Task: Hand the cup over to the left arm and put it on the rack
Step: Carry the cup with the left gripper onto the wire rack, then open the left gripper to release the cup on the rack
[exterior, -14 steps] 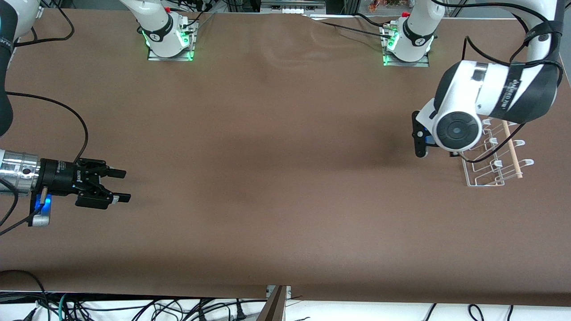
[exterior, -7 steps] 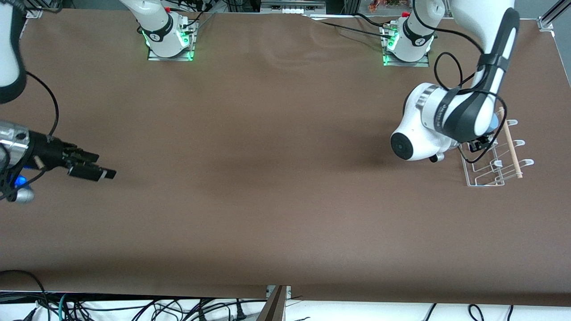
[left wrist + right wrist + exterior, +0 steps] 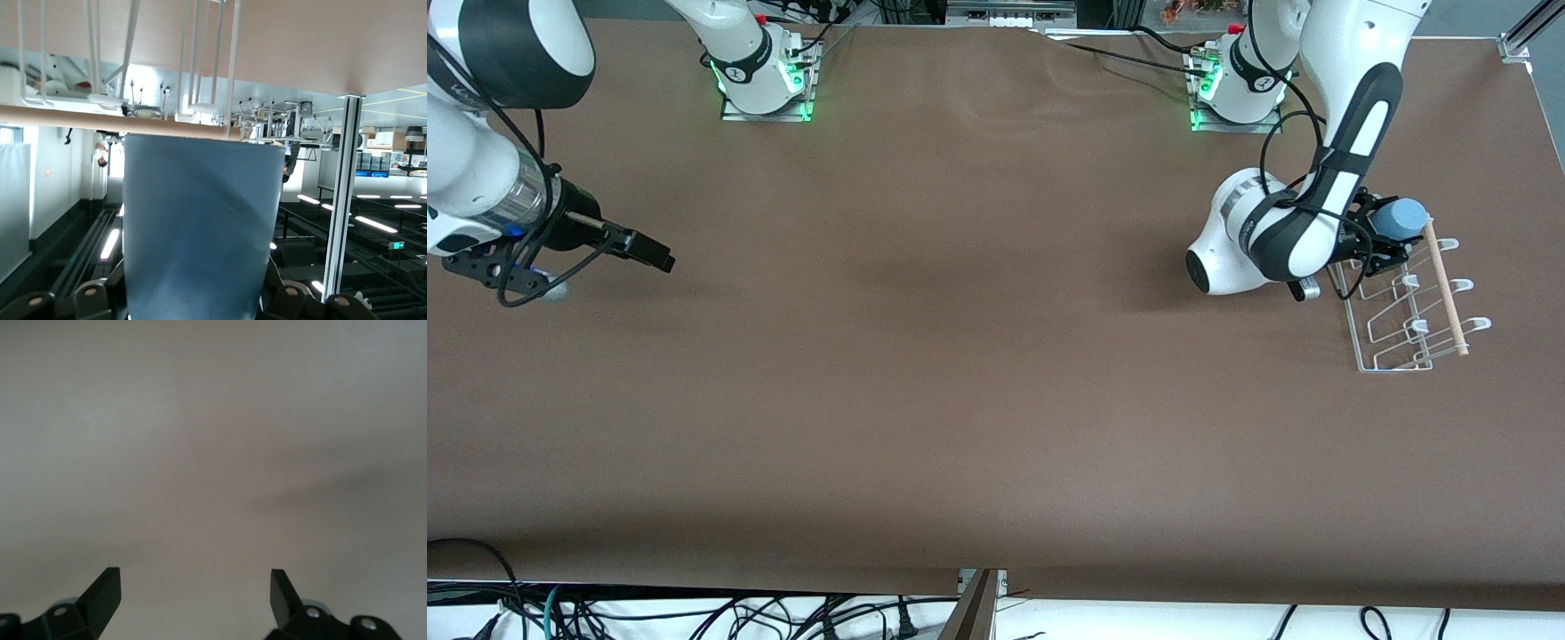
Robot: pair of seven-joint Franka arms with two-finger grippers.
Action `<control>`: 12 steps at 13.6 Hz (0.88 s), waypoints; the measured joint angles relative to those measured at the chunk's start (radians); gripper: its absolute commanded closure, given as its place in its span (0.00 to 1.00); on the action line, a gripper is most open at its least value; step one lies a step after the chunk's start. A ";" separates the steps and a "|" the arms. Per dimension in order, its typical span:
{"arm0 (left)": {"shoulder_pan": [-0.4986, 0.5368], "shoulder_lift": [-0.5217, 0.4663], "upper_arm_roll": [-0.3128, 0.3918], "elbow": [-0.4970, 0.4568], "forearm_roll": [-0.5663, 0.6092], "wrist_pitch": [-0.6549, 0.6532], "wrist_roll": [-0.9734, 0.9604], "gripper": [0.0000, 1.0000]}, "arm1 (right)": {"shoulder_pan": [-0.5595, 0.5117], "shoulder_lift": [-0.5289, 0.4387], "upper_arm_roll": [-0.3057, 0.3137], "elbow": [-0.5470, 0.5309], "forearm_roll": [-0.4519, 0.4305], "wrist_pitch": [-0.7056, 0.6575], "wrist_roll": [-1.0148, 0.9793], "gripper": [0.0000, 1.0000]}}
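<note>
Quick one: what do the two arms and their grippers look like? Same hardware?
No. Both arms are white with black joint bands and loose black cables. The right gripper is all black after a shiny silver wrist cylinder with a blue light. The left gripper is black after a white rounded wrist with a black end cap.

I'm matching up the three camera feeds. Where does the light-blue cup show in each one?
Front view: cup held in the left gripper at the rack end farthest from the camera.
Left wrist view: cup fills the centre.
Right wrist view: not in it.
Shared landmark: the rack's wooden dowel.
</note>
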 measured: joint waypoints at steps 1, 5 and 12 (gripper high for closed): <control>0.002 -0.002 0.000 -0.016 0.019 0.004 -0.019 1.00 | 0.000 -0.003 -0.005 -0.008 -0.013 -0.001 -0.047 0.01; 0.045 -0.006 0.001 -0.071 0.093 0.061 -0.091 1.00 | 0.024 -0.007 -0.109 -0.005 -0.024 -0.005 -0.245 0.01; 0.109 -0.010 0.001 -0.103 0.128 0.154 -0.102 0.80 | 0.102 -0.018 -0.154 0.025 -0.037 -0.039 -0.294 0.01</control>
